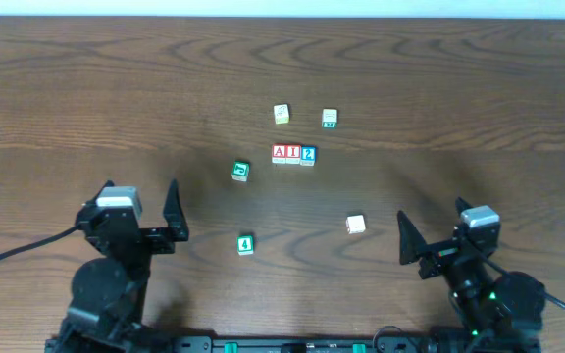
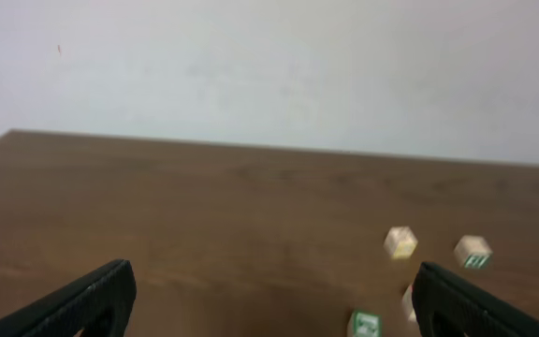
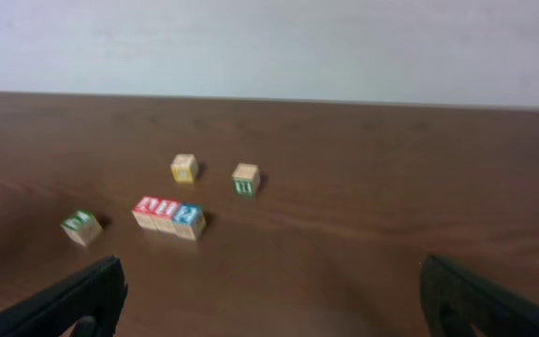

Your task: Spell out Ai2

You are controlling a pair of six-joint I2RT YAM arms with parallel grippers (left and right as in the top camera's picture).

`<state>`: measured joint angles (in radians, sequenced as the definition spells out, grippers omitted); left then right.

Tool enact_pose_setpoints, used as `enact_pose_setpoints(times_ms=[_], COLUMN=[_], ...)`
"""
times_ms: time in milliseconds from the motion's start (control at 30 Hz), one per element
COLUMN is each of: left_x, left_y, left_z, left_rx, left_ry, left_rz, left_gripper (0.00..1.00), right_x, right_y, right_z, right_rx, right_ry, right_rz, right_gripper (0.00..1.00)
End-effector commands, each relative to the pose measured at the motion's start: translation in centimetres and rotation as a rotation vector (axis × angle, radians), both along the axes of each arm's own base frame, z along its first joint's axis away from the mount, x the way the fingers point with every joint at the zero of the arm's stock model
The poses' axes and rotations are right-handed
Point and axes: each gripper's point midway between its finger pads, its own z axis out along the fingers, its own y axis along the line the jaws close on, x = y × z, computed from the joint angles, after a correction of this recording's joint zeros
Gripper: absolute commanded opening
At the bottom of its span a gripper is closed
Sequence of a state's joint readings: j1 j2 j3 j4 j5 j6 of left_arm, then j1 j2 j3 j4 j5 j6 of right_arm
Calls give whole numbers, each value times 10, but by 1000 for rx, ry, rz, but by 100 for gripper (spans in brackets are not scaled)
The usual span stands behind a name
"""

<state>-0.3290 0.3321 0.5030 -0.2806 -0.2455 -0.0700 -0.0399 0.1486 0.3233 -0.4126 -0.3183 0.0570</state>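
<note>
Red A block [image 1: 280, 152] and red I block [image 1: 293, 152] sit touching in a row at mid-table, blue 2 block [image 1: 308, 154] closing it on the right. Left gripper [image 1: 140, 188] and right gripper [image 1: 430, 212] hover empty, jaws spread, at the near edge. Any fresh reach could nudge the row apart.

Painted wooden blocks [image 1: 293, 154] sit on a matt, dark, wood-grain table [image 1: 86, 88].

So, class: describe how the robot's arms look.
Both arms are black with rounded joints. The left tool and right tool each have two pointed black fingers and a grey block. A black cable trails from each; green lights dot the right base.
</note>
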Motion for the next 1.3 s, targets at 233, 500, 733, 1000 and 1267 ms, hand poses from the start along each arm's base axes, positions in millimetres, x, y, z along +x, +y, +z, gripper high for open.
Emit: enact_pose_setpoints(times_ms=[233, 500, 733, 1000, 1267], left_x=[17, 19, 14, 6, -2], left_y=[11, 15, 19, 30, 37], left_z=[-55, -100, -136, -165, -182], left_rx=[11, -26, 6, 27, 75], left_ry=[-10, 40, 109, 173, 251], left_rz=[97, 126, 144, 198, 221], left_gripper=[95, 95, 95, 95, 95], right_x=[14, 14, 15, 15, 14], right_y=[-25, -28, -34, -34, -41], right_z=[-69, -82, -84, -90, -103], right_rx=[-62, -66, -78, -44, -86], right_ry=[79, 103, 108, 145, 196], right_rz=[-130, -145, -182, -192, -216], right_gripper=[99, 99, 99, 99, 99])
